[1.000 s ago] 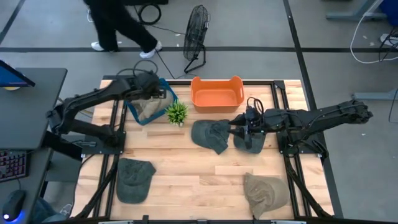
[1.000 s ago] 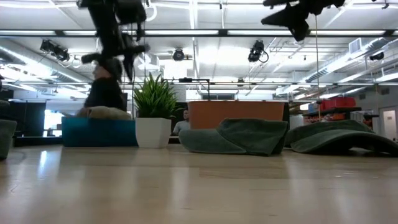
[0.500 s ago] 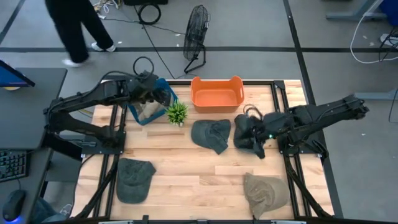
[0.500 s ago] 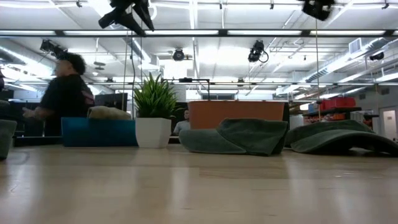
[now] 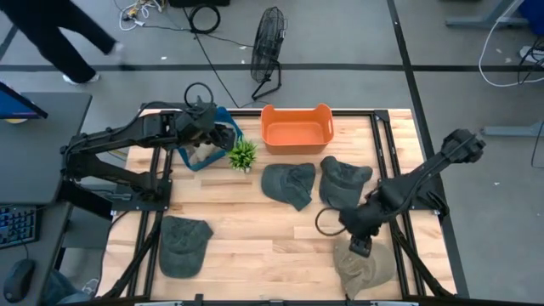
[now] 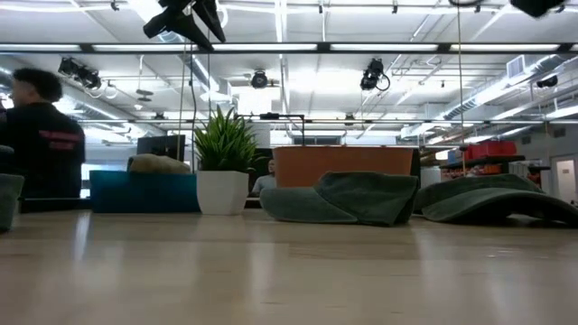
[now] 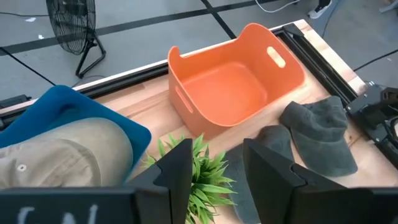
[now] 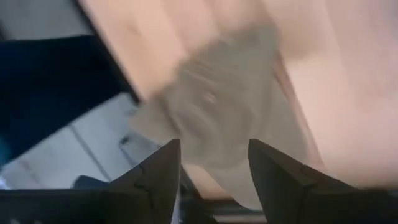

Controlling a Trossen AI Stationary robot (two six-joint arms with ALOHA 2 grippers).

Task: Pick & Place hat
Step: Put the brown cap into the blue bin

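My left gripper (image 5: pixel 221 133) hangs open and empty above the blue bin (image 5: pixel 197 151), in which a tan hat (image 7: pixel 59 152) lies. My right gripper (image 5: pixel 358 245) is open and empty above another tan hat (image 5: pixel 364 264), which lies flat at the table's near right; in the right wrist view this hat (image 8: pixel 217 106) shows blurred between the fingers. Two dark green hats (image 5: pixel 289 184) (image 5: pixel 343 179) lie flat side by side in front of the orange bin (image 5: pixel 296 127). A third dark green hat (image 5: pixel 184 245) lies at the near left.
A small potted plant (image 5: pixel 242 155) stands between the blue bin and the orange bin. Bare wood lies in the table's near middle (image 5: pixel 272 246). A fan (image 5: pixel 269 38) and cables are on the floor behind the table, where a person (image 6: pixel 41 135) walks past.
My right gripper has swung from over the dark green hat beside the orange bin toward the table's near edge and now hangs over the tan hat; the green hat lies where it was. My left gripper has risen a little above the blue bin. The person has walked left.
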